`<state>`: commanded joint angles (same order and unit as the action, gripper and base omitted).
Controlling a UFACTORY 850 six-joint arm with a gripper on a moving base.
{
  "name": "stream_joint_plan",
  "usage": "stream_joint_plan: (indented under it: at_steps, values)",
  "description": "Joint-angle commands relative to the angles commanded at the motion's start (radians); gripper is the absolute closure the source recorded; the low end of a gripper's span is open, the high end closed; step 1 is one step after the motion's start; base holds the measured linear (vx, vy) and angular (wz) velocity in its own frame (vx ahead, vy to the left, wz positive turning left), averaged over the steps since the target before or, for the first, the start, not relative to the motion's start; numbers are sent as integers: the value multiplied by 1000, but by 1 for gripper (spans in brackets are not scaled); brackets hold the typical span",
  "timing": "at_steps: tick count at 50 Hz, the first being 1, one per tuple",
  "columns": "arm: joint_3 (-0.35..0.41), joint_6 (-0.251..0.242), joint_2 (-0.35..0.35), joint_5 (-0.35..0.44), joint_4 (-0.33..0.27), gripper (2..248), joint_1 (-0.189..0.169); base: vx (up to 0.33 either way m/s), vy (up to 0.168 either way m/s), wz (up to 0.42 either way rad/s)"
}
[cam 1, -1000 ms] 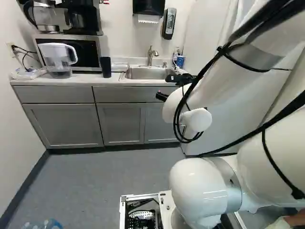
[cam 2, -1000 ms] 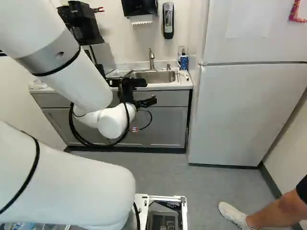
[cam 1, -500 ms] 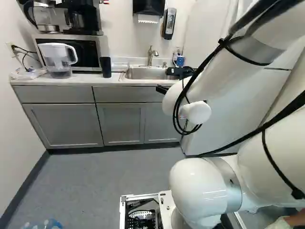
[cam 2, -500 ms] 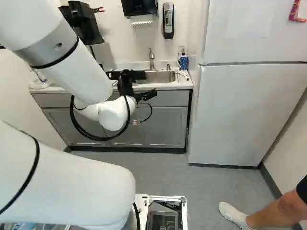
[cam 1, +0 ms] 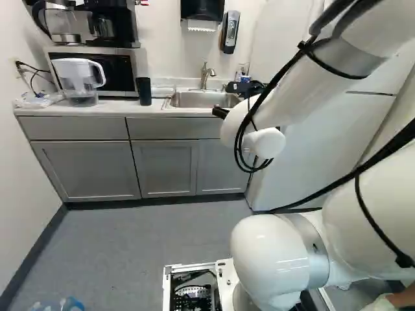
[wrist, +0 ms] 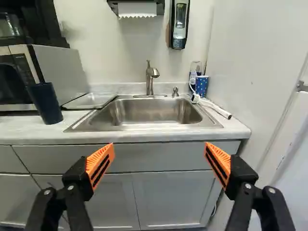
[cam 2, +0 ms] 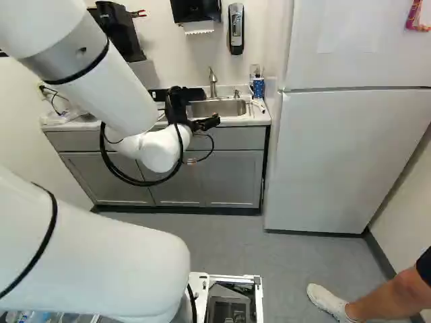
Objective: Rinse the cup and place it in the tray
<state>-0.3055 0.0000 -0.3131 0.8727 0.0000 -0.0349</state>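
I count two cups, a dark cup [wrist: 44,103] by the microwave [wrist: 62,67] and a blue patterned cup [wrist: 201,85] beside the sink [wrist: 144,128], plus one tray [wrist: 91,101] between the dark cup and the sink. Compared with the earlier frame, the gripper [cam 2: 216,121] sits higher; the base is unmoved. I find its two fingers spread wide, open air between them, with the front edge of the counter [wrist: 29,138] ahead, ending just beside the refrigerator [cam 2: 337,161].

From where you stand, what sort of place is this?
Probably a small kitchen or break room: a steel sink with a faucet is set into the counter, a microwave sits on it, and a white refrigerator stands beside it.
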Motion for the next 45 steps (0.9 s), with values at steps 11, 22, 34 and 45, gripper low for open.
stream_joint_plan:
  at_steps: [11, 22, 34, 45]
  values:
    - [-31, 0, 7, 0, 0, 3, 1, 0, 0, 0]
    - [-61, 0, 14, 0, 0, 3, 1, 0, 0, 0]
    - [-94, 0, 21, -4, 0, 3, 2, 0, 0, 0]
    - [-120, 0, 23, -23, 0, 3, 2, 0, 0, 0]
